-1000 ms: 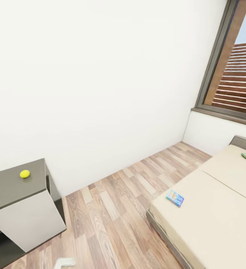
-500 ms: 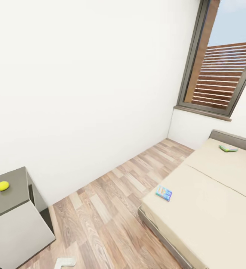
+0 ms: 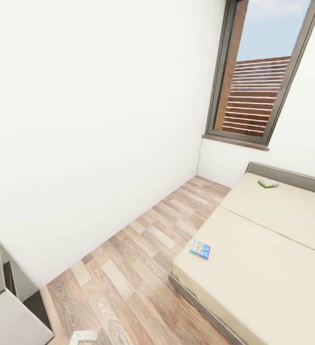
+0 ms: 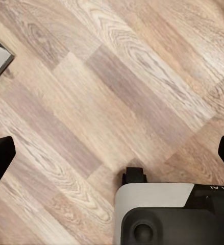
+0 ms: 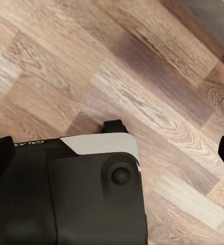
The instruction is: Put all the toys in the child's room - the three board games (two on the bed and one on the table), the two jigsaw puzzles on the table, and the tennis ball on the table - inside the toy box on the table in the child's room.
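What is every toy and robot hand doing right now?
blue board game: lying flat on the bed, near its corner.
green board game: lying flat at the bed's far end.
left gripper: open, empty, over the wooden floor.
right gripper: open, empty, over the floor.

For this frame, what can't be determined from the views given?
- Far board game on the bed, head view: too small to read its print.
- Table, head view: cut off by the picture's edge, so its top can't be checked.
- Near blue board game: title too small to read.
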Controlling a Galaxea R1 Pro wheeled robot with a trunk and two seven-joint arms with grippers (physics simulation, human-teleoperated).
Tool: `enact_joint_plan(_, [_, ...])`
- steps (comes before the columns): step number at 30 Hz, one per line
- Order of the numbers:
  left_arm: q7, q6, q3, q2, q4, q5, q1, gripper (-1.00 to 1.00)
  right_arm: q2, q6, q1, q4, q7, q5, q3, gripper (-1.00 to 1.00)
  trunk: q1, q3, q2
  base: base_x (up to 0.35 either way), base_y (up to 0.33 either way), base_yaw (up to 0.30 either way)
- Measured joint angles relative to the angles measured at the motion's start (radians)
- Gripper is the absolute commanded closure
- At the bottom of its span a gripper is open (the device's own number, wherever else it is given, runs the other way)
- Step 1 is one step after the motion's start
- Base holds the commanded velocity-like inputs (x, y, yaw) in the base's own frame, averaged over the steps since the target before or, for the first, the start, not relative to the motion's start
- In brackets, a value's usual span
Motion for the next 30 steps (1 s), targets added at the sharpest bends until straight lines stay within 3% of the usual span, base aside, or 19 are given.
enact_joint_plan(11, [-0.001,0.000,-0.001,-0.001,0.000,-0.001,0.000,-1.00,0.000,0.001,0.000,0.000,0.000,0.000,0.000,-1.00,0.000,0.000,0.000,0.170,0.066,-0.280])
enact_joint_plan(30, [-0.001,-0.001,-0.001,0.000,0.000,-0.001,0.000,-1.00,0.000,0.001,0.000,0.000,0.000,-0.001,0.000,-1.00,0.000,0.000,0.000,0.029,0.075,-0.280])
